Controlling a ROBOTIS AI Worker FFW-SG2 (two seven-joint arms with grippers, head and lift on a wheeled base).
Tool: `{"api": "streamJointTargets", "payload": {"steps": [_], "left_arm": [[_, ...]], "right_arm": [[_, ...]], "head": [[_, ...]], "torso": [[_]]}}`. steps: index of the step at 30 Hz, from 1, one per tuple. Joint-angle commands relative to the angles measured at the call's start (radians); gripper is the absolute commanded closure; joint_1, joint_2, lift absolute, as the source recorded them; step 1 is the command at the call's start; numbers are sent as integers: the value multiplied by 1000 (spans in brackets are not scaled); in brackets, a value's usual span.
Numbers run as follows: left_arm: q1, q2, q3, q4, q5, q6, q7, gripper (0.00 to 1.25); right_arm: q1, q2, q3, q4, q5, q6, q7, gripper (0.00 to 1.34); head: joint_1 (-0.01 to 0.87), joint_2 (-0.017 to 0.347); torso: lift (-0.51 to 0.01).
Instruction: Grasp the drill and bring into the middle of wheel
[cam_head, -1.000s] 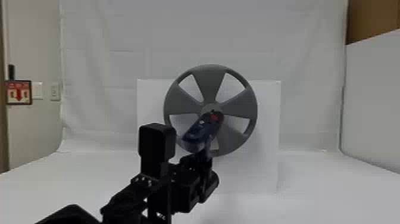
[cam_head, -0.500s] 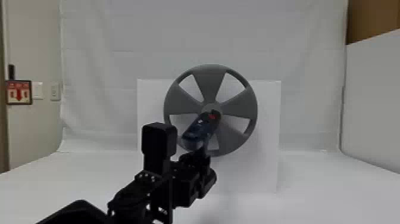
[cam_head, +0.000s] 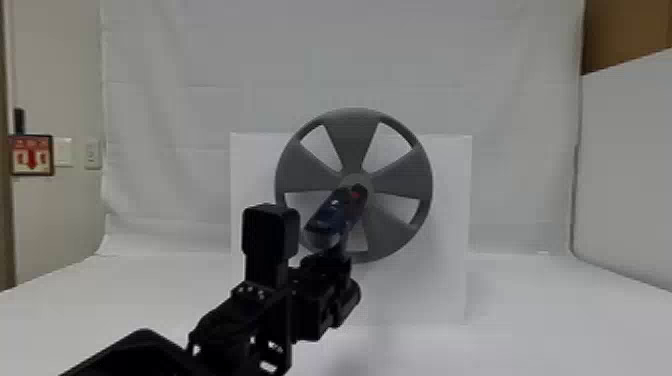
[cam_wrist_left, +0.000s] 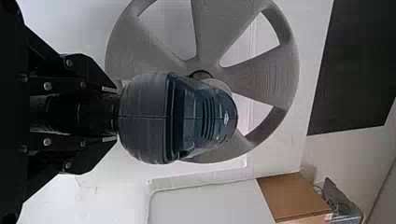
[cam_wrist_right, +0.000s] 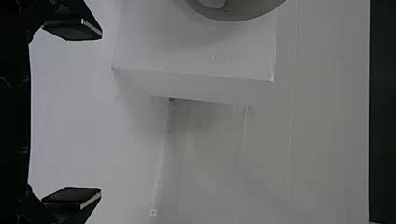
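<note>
In the head view, the drill (cam_head: 330, 217) is held before the wheel (cam_head: 352, 140); its red-marked end is seen over the hub (cam_head: 356, 178), and its body is directed toward seven o'clock. Whether the hub is touched cannot be told. In the left wrist view, the drill is pinched by the left gripper (cam_wrist_left: 114, 113). In the right wrist view, the right gripper (cam_wrist_right: 101, 113) is spread wide.

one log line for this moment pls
left gripper: shut on drill | drill: nose over hub of wheel in head view, contact unclear | right gripper: open, empty
</note>
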Motion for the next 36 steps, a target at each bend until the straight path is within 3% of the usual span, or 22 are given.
{"api": "streamJointTargets", "payload": {"steps": [1, 36], "left_arm": [[-3, -4, 2, 10, -6, 0, 0, 1220], [-23, -13, 3, 50, -26, 0, 0, 1220]], "right_arm": [[0, 0, 0, 0, 0, 0, 0, 119], [2, -2, 3, 0, 0, 2, 0, 119]], "head": [[54, 31], [54, 31]], "torso": [[-403], [-403]]}}
